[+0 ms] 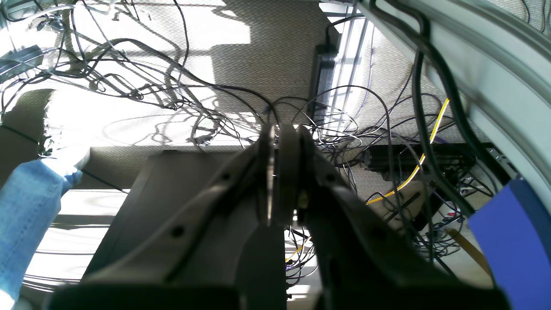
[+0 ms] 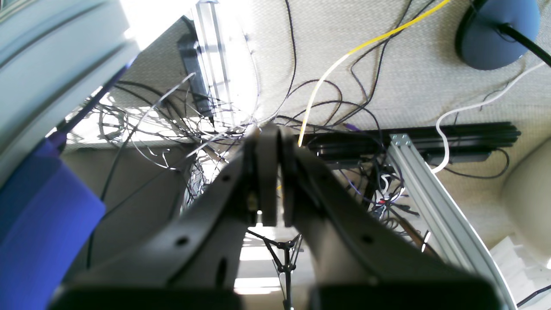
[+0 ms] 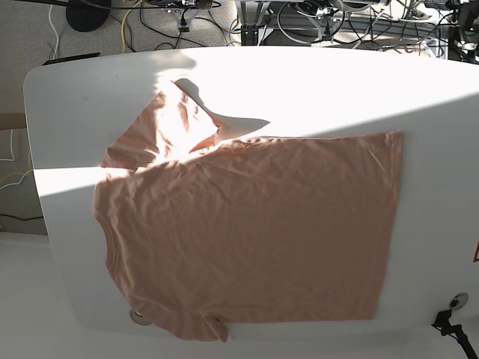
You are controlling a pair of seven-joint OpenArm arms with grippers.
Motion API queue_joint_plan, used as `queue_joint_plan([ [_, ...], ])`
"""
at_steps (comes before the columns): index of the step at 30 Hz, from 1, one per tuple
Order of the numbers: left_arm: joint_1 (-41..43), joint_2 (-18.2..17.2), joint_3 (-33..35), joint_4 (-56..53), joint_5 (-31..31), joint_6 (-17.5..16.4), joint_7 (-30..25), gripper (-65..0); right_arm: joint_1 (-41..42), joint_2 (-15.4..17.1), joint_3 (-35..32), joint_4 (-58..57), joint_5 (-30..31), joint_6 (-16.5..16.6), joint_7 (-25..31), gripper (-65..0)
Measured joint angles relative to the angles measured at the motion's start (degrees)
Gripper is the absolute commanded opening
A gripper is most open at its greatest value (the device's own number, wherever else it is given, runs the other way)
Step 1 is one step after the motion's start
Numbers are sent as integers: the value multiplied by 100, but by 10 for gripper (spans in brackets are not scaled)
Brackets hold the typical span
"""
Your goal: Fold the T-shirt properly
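T-shirt (image 3: pixel 254 232) lies flat on the white table (image 3: pixel 67 90), long axis left-right in the base view: neckline at the left, hem at the right. One sleeve spreads toward the far left corner; the near sleeve looks tucked at the front edge.

Left gripper (image 1: pixel 282 172): fingers pressed together, holding nothing. Right gripper (image 2: pixel 269 172): same.

Both wrist cameras show floor, cables and other gear but no shirt, so the shirt lies away from both. Which arm is nearer: cannot tell.
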Motion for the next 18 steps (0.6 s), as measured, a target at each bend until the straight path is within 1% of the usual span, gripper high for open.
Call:
queue_joint_plan([
  [1, -9, 13, 33, -13, -20, 42, 22, -641, 0, -28, 22, -28, 0, -17, -74, -642],
  [2, 7, 13, 33, 7, 4, -4, 26, -641, 13, -22, 15, -24, -2, 94, 63, -643],
  [6, 20, 15, 28, -15, 9, 0, 66, -640, 28, 22, 20, -13, -2, 87, 35, -645],
  [18, 7, 15, 28, -15, 26, -2, 61, -639, 28, 20, 15, -22, -22, 83, 20, -643],
])
